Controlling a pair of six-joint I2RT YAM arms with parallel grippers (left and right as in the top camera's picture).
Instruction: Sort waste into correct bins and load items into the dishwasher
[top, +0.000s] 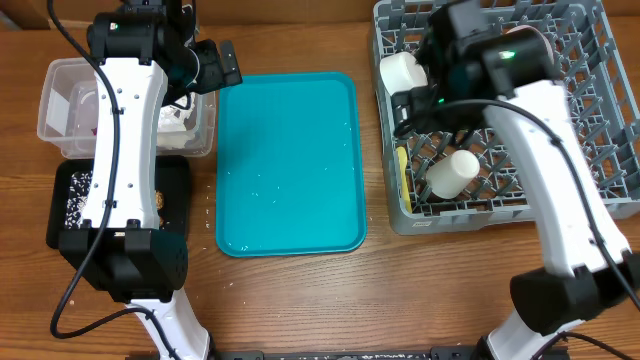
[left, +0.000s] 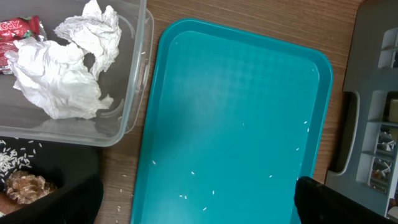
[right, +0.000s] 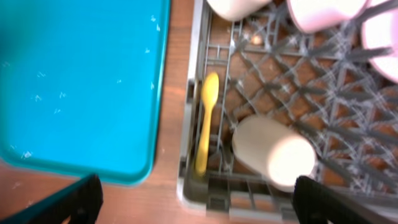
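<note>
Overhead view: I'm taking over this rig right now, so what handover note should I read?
Left gripper: open, empty, near the teal plastic tray.
Right gripper: open, empty, above the grey lattice dish rack.
Done: pale yellow spoon and white cup, on its side, in rack; crumpled white napkin and red foil wrapper in clear plastic tub.
To do: stray white rice grains on the teal tray.

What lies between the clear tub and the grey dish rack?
The teal serving tray, with a few scattered rice grains on it, as the overhead view shows.
</note>
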